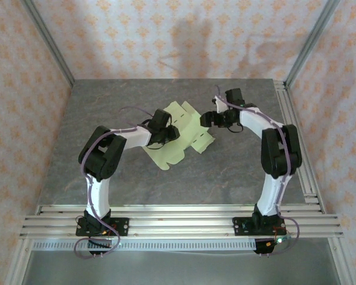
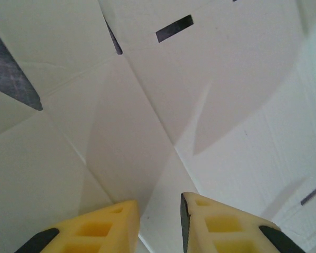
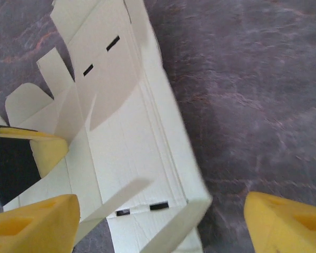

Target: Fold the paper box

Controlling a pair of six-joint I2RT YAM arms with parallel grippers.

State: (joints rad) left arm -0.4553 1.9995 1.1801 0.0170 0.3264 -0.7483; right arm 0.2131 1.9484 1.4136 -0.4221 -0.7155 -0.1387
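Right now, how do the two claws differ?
On the left gripper the fingers sit close together; on the right gripper they are spread wide. The left gripper is over the middle of the paper box sheet; the right gripper straddles its raised edge flap. Both have yellow fingers.

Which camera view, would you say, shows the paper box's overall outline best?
Top external: the paper box shows as a whole sheet, flaps spread. The left wrist view gives close-up creases and slots; the right wrist, one part with raised flaps.
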